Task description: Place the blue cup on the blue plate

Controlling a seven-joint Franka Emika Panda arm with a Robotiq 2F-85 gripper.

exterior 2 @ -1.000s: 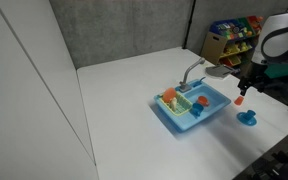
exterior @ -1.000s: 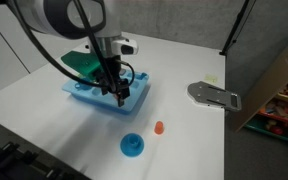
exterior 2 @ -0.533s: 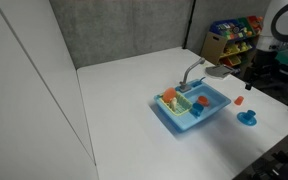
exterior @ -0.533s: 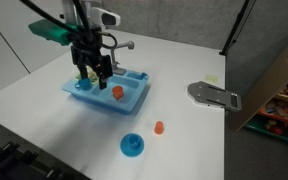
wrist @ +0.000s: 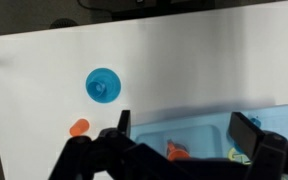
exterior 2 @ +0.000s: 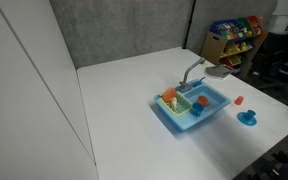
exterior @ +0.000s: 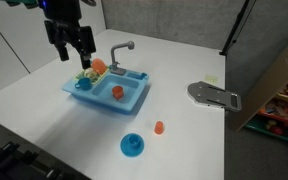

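Note:
The blue plate [exterior: 132, 146] lies on the white table near its front edge. It also shows in the other exterior view [exterior 2: 248, 118] and in the wrist view [wrist: 104, 84]. The blue cup [wrist: 103, 89] stands on the plate's middle, a small darker bump [exterior: 132, 144]. My gripper [exterior: 72, 52] is open and empty, high above the table in front of the light-blue toy sink [exterior: 109, 92]. In the wrist view its fingers [wrist: 184, 128] frame the sink [wrist: 209, 130] below, with the plate well off to the side.
A small orange cup [exterior: 159, 127] stands on the table between sink and plate, also in the wrist view [wrist: 79, 127]. The sink holds an orange piece [exterior: 116, 92] and toy food by its grey tap [exterior: 122, 50]. A grey metal piece [exterior: 214, 95] lies at the table's edge.
My gripper has risen higher above the table and moved away to the side, empty. The plate, blue cup and orange cup have not moved.

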